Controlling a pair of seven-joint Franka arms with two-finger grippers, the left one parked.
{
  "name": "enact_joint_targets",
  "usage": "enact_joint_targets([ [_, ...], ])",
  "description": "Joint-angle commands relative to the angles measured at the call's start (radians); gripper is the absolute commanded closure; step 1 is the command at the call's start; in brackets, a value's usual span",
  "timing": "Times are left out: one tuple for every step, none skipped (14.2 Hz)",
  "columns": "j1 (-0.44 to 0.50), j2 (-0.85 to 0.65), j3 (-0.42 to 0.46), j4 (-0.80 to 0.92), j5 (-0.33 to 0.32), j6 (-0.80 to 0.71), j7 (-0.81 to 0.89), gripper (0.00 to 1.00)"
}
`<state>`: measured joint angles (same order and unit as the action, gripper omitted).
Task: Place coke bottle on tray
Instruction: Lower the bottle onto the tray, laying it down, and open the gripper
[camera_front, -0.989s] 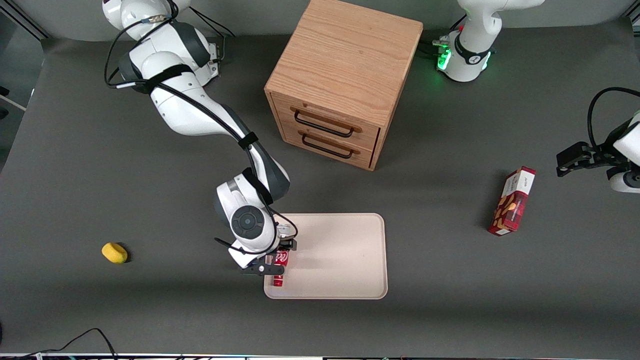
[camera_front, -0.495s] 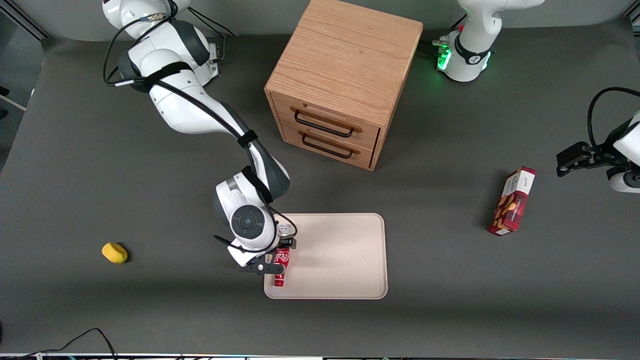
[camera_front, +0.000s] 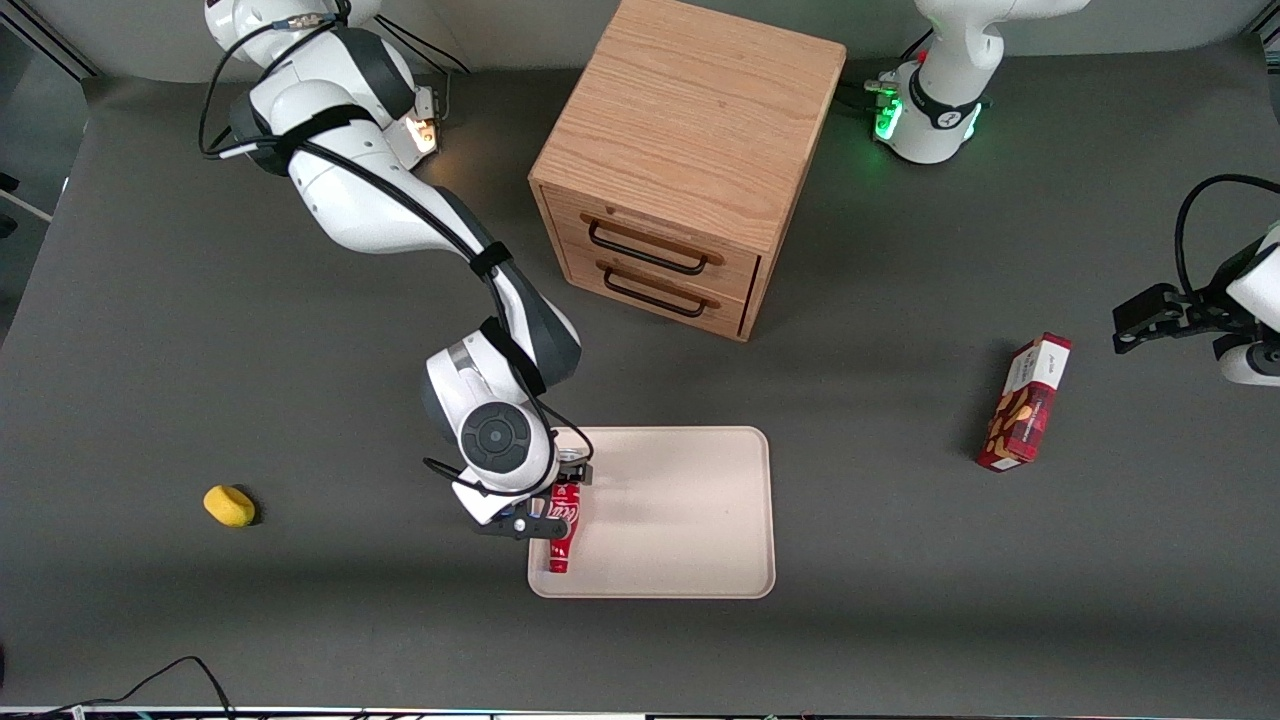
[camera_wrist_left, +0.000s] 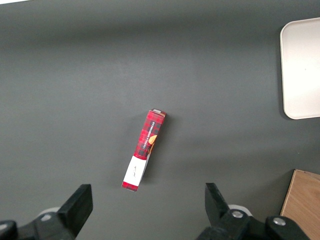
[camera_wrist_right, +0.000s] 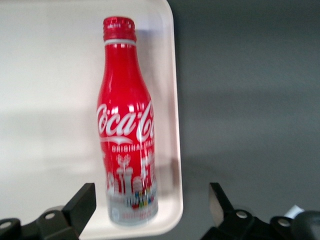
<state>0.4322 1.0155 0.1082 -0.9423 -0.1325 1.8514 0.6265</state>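
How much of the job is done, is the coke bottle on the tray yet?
Nearly finished. The coke bottle already lies on its side on the tray, close to the rim at the working arm's end. The gripper hangs open just above its silvery end, fingers not touching it. All that looks left is for the arm to pull away.

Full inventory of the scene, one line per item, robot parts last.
coke bottle: 1, red, lying on the tray beside its rim at the working arm's end.
tray: 1, beige, nearer the front camera than the cabinet.
cabinet: 1, wood, two drawers.
snack box: 1, red, toward the parked arm's end.
yellow object: 1, toward the working arm's end.
table: 1, dark grey.
end effector: 1, black, open, above the bottle's base end.
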Motion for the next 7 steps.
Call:
enact_joint_targets([
  [0.005,-0.05,0.008,-0.009,0.004,-0.064,0.025,0.0],
  [0.005,-0.07,0.008,-0.01,0.017,-0.084,0.025,0.0],
  [-0.006,-0.099,0.008,-0.01,0.048,-0.11,0.025,0.0],
  [-0.01,-0.133,0.008,-0.012,0.065,-0.13,0.022,0.0],
  [-0.016,-0.168,0.008,-0.024,0.068,-0.15,0.021,0.0],
  [-0.024,-0.201,0.008,-0.038,0.07,-0.178,0.022,0.0],
  [-0.044,-0.233,0.011,-0.056,0.07,-0.214,0.013,0.0],
])
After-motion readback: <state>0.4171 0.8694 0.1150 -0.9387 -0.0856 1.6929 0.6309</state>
